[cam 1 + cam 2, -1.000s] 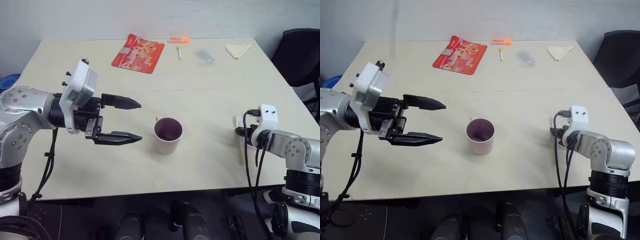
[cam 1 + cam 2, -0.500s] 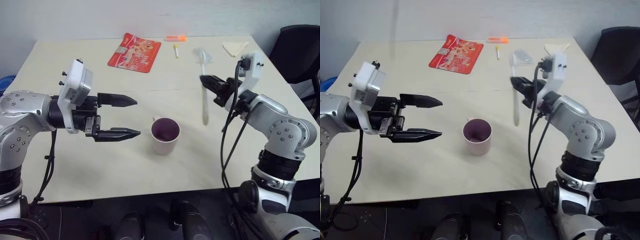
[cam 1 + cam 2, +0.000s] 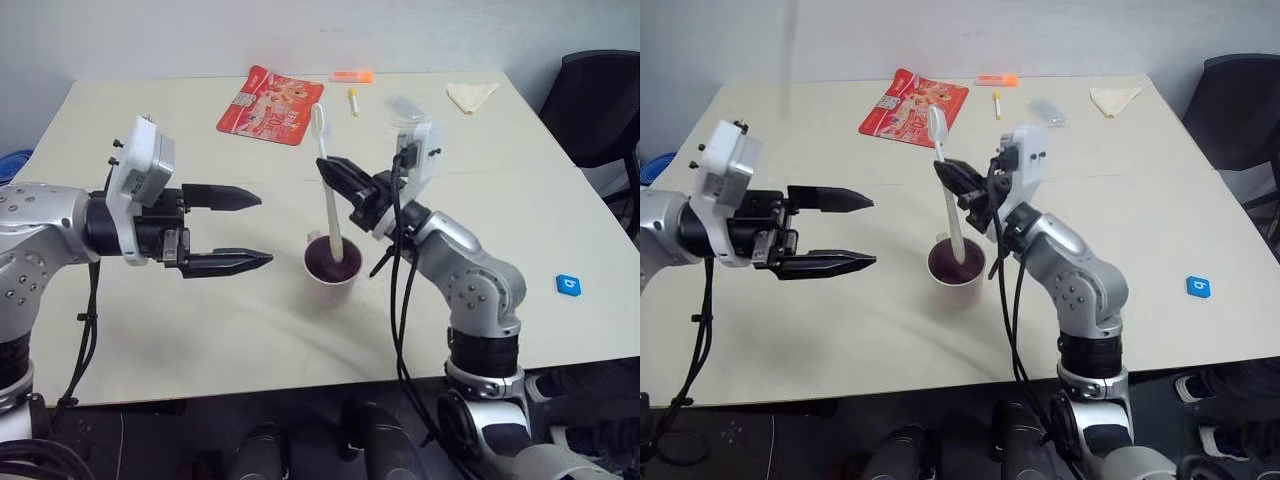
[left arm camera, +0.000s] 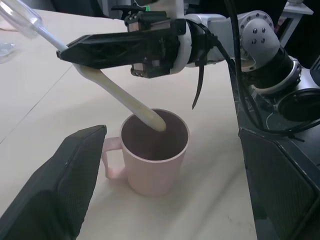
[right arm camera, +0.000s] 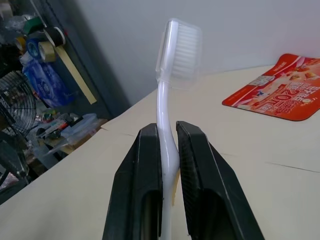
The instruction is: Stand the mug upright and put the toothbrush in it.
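Observation:
The pale pink mug (image 3: pixel 332 268) stands upright at the table's middle, its dark inside facing up. The toothbrush (image 3: pixel 327 190) rises steeply from it, bristled head on top and the pale yellow handle end (image 4: pixel 150 119) inside the mug's mouth. My right gripper (image 3: pixel 328 168) is shut on the toothbrush's white neck (image 5: pixel 167 120), just above and to the right of the mug. Left of the mug, my left gripper (image 3: pixel 260 230) hangs level and open, holding nothing, with one finger (image 4: pixel 60 185) close to the mug's handle (image 4: pixel 111 160).
At the table's far side lie a red packet (image 3: pixel 271 105), an orange marker (image 3: pixel 352 76), a short yellow-and-white stick (image 3: pixel 355 100), a clear wrapper (image 3: pixel 405 106) and a beige folded cloth (image 3: pixel 473 96). A small blue piece (image 3: pixel 567 285) lies at the right. A black chair (image 3: pixel 600 100) stands beyond the right edge.
My right gripper has swung from the table's right side to above the mug, carrying the toothbrush, whose handle end now sits in the mug's mouth. The left gripper has stayed open in place.

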